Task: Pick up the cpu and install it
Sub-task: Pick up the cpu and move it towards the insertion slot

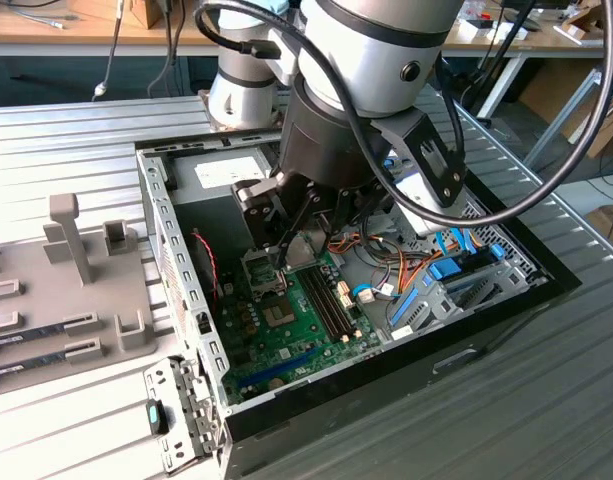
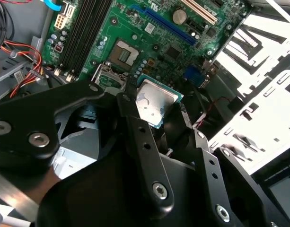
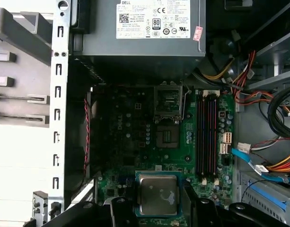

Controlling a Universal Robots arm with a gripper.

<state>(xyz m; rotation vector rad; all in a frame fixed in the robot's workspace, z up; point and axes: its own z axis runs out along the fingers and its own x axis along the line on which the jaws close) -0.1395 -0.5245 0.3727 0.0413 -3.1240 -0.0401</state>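
Closest to the lens, black gripper (image 3: 156, 202) fingers (image 3: 119, 208), clamped on two opposite edges of the cpu (image 3: 156, 194). Held flat, silvery lid up toward the wrist, thin green rim at its edges; square, so no long axis to speak of, sides roughly parallel to those of the motherboard (image 3: 192, 158) in the first wrist view. Hanging above the board, not seated. Between cpu and power supply (image 3: 140, 28), the socket (image 3: 167, 137), open and bare, load frame (image 3: 167, 101) tipped up at the end toward the supply (label side facing the camera). Just beside the socket, black memory slots (image 3: 206, 135). Past the slots, red, orange and blue cables (image 3: 272, 163) in a bundle. All inside an open computer case (image 1: 161, 230) on a ribbed metal table (image 1: 66, 130), grey fixture tray (image 1: 86, 290) beside it at the exterior view's left
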